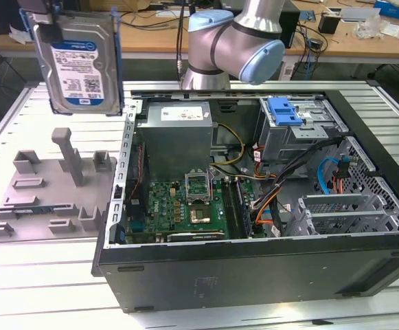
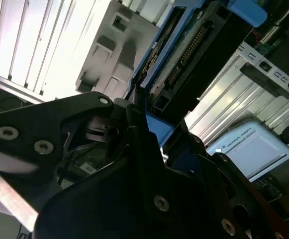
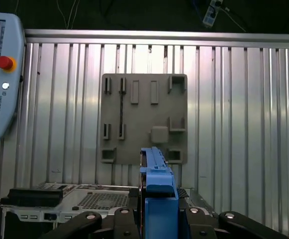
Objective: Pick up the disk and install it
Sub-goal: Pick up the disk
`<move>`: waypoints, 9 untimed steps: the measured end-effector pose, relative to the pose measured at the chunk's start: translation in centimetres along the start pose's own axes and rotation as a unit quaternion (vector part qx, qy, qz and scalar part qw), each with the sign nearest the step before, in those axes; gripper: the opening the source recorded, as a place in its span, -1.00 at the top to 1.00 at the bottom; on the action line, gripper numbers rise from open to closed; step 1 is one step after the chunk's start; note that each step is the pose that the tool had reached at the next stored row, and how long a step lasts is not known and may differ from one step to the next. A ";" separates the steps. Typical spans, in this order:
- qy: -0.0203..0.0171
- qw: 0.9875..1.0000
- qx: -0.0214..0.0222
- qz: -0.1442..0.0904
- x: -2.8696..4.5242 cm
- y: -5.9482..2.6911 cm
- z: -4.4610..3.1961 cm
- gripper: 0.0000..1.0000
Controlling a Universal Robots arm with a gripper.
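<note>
The gripper (image 3: 156, 219) is closed on the disk (image 1: 79, 65). In the first wrist view its black fingers (image 3: 122, 219) press against both sides of the blue frame. In the exterior view the disk hangs upright at the upper left of the frame, label facing the camera. It is clear of the grey holder plate (image 1: 48, 192) below it and well apart from the open computer case (image 1: 254, 265).

I judge the pick-up done and the install not yet begun. The install calls for moving the disk across to the drive cage (image 1: 309, 134) at the lower right and lining it up with a slot.

The exterior view gives the label and the cage. The first wrist view shows the disk edge-on over the plate, and the second wrist view shows its connector end.
</note>
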State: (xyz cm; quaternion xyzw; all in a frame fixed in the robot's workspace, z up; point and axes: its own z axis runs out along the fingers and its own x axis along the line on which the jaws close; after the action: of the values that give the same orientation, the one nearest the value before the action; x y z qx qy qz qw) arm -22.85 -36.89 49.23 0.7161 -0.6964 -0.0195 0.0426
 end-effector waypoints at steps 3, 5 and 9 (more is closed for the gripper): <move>0.000 1.000 0.000 0.000 0.77 -2.19 -0.19 0.26; 0.000 1.000 0.000 0.000 1.32 -3.64 -0.32 0.26; 0.000 1.000 0.000 0.000 1.96 -5.45 -0.48 0.26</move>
State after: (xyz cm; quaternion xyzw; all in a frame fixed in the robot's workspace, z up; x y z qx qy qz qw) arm -17.32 -38.69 49.28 0.7161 -0.6965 -0.0195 0.0426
